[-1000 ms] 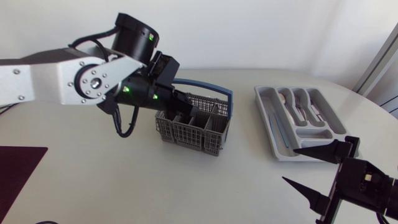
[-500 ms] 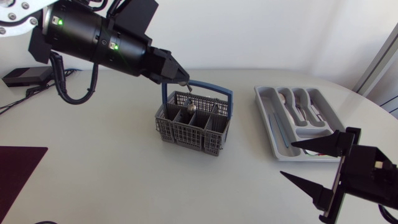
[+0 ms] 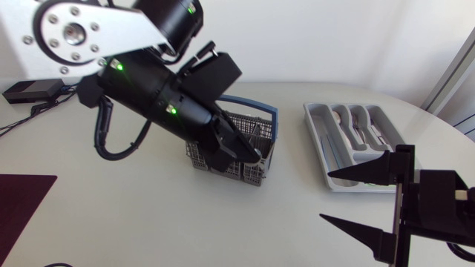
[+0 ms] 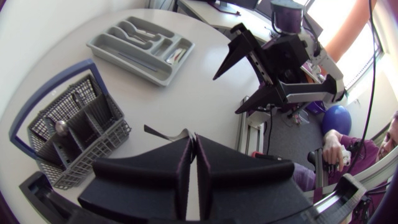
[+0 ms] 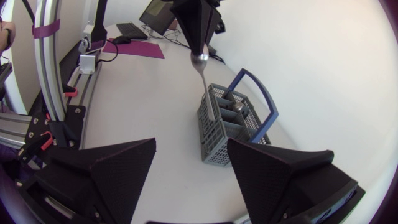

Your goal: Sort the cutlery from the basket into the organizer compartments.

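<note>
Spoon (image 5: pixel 204 87) clamped in left gripper (image 3: pixel 249 154), fingers pressed together on the end of its bowl. It hangs bowl up, handle slanting out sideways. In the right wrist view the handle's lower end overlaps the near corner of the basket (image 3: pixel 256 169); cannot tell if the tip is inside a cell or just in front of the wall. In the left wrist view the pads (image 4: pixel 184 163) meet at the tips with a narrow gap behind, and a thin dark sliver sticks out beside the tips.

Basket is grey wire mesh with a blue handle (image 3: pixel 272 117) and stands upright near the table's (image 3: pixel 111 215) middle. A second spoon (image 4: pixel 61 127) stands bowl up in one of its inner cells. The left arm comes in from the upper left and covers most of the basket from above. Green lights (image 3: pixel 172 110) glow on its black link.

Organizer (image 3: pixel 318 137), a grey tray, sits well apart from the basket toward the right side. It already holds spoons (image 3: pixel 343 119) and forks (image 3: pixel 364 122) lengthwise in neighbouring compartments.

Right gripper (image 3: pixel 325 196) is held well up at the table's near right edge, fingers spread wide with nothing between them, tips pointing toward the basket. It is near the organizer's front end, not touching.

Dark red mat (image 3: pixel 18 200) lies flat at the near left edge.
</note>
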You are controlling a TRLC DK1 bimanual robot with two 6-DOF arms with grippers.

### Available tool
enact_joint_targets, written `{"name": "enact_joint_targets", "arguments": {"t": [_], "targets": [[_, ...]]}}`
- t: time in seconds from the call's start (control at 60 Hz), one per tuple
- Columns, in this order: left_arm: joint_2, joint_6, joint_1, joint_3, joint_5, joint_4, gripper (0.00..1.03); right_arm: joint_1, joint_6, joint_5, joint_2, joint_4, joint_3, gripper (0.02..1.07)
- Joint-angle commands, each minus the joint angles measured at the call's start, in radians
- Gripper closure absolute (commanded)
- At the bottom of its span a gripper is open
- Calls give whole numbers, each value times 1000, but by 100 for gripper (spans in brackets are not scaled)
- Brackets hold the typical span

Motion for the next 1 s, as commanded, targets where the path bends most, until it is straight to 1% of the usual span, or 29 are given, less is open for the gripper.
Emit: {"name": "enact_joint_targets", "arguments": {"t": [0.0,0.05,0.2,0.233,0.333,0.417,0.45,0.55,0.667,0.85,0.983], "targets": [[38,63,-34,-42,28,-20,100,44,29,-5,26,3,17,25],[54,88,-54,-48,34,-26,100,70,27,-5,39,13,15,31],[81,150,-101,-47,65,-52,100,133,29,-5,84,45,12,39],[86,155,-109,-44,66,-56,100,145,29,-5,95,53,9,40],[100,164,-126,-39,89,-56,100,185,29,-5,127,79,-3,47],[112,170,-137,-37,92,-60,100,214,30,-2,145,94,-9,51],[112,172,-138,-36,100,-65,100,222,30,-2,151,99,-11,52],[112,173,-140,-33,109,-68,100,246,30,-2,165,111,-22,52],[110,177,-138,-30,120,-72,100,300,41,18,182,135,-40,61],[106,178,-144,-30,134,-83,100,320,52,39,214,186,-60,63],[100,178,-149,-34,144,-83,100,328,52,52,230,209,-60,70]]}}
